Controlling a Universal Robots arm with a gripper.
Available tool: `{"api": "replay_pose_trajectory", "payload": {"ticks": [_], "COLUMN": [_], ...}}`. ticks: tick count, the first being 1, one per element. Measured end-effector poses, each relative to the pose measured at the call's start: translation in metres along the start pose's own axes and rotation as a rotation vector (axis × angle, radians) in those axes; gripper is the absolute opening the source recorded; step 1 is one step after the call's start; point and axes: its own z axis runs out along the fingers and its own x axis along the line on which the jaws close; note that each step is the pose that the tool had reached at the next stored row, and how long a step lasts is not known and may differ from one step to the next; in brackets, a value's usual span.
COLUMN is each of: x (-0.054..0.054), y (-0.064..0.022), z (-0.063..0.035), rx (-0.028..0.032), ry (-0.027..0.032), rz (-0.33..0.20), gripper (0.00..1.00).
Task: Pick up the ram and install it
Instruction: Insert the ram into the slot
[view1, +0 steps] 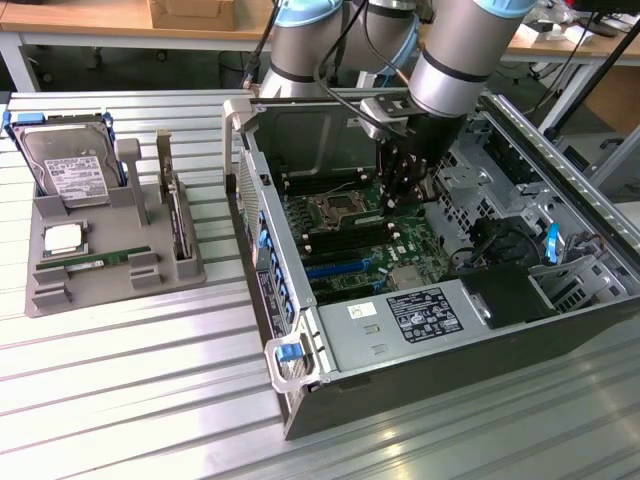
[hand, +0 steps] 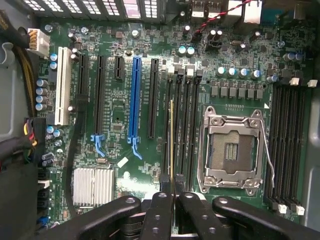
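**Green stick clamped over the memory slots**

Green and edge-on, the ram (hand: 172, 145) sits pinched between my gripper's (hand: 172, 192) two black fingers (hand: 160, 212), running from them toward twelve o'clock in the wrist view. It appears as a thin line with a yellowish edge, lined up along the black memory slots (hand: 181, 125) just at nine o'clock of the empty processor socket (hand: 233, 150). In the exterior view my gripper (view1: 402, 195) hangs inside the open computer case (view1: 330, 400), above the motherboard (view1: 350, 235). A second green stick (view1: 100, 262) lies in the grey tray (view1: 60, 300), well off at nine o'clock, below the hard drive (view1: 68, 165).
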Motion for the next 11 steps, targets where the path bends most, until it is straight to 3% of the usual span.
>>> {"api": "replay_pose_trajectory", "payload": {"ticks": [11], "x": [0.001], "y": [0.023], "z": [0.015], "rx": [0.0], "ry": [0.0002], "rz": [0.016], "gripper": [0.12]}}
